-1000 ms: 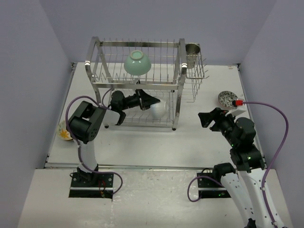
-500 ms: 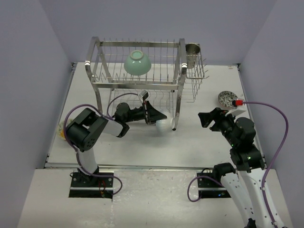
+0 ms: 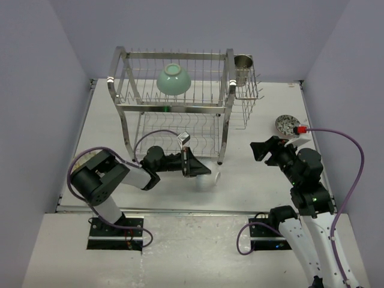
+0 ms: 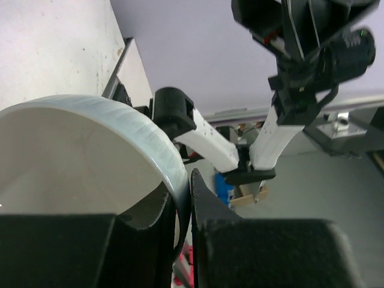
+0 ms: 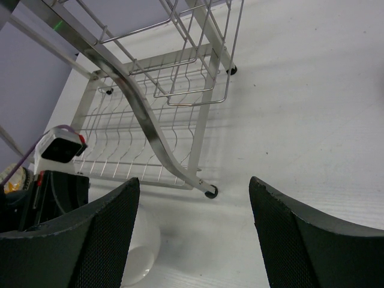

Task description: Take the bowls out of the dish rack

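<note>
The mint-green bowl [image 3: 174, 78] is plain; the white bowl [image 3: 207, 182] is plain too; the dish rack [image 3: 174, 107] is shiny silver steel; the desk [image 3: 252, 174] is white; the cable [image 3: 354, 144] is purple

The dish rack [image 3: 229, 84], two tiers of shiny steel wire and tubing, stands upright at the far middle of the counter [image 3: 252, 180]. A mint-green bowl [image 3: 174, 79] sits mouth down on its upper tier. At the rack's 6 o'clock, just outside it, a white bowl [image 3: 206, 180] lies tipped, its rim pinched in the jaws of the left gripper [image 3: 201, 171]. At 3 o'clock, well apart, a patterned bowl [image 3: 288, 125] rests upright.
</note>
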### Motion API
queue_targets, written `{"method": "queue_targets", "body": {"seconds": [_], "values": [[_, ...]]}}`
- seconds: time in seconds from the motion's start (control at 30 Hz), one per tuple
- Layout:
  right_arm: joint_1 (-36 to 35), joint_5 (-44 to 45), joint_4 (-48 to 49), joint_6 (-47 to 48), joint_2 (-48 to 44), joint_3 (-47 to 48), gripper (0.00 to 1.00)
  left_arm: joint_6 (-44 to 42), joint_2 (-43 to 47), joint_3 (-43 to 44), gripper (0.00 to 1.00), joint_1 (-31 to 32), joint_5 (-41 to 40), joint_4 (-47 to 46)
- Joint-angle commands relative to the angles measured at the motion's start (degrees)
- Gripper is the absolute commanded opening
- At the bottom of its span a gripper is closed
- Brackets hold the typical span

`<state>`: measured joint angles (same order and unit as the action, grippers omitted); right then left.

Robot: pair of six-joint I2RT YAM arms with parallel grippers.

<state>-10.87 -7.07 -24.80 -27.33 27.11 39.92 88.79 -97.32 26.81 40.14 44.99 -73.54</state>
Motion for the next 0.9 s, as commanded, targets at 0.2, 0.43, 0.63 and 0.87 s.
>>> {"method": "queue_targets", "body": {"seconds": [0.2,0.43,0.63,0.87], "values": [[-0.1,-1.5,2.5,0.8,0.2,0.2,0.74,-27.3,19.9,-4.7,0.0,5.2,-9.7,13.3],[-0.1,-1.8,2.7,0.7,0.3,0.2,0.74,-33.9,27.5,-10.8,0.0,7.4,-17.9,23.9],[-0.1,-2.0,2.7,0.6,0.0,0.1,0.75,-38.9,42.9,-14.7,0.0,12.3,-35.2,43.8],[-0.1,-2.5,2.7,0.6,0.3,0.2,0.75,-40.9,57.2,-13.1,0.0,15.8,-48.0,64.2]]}}
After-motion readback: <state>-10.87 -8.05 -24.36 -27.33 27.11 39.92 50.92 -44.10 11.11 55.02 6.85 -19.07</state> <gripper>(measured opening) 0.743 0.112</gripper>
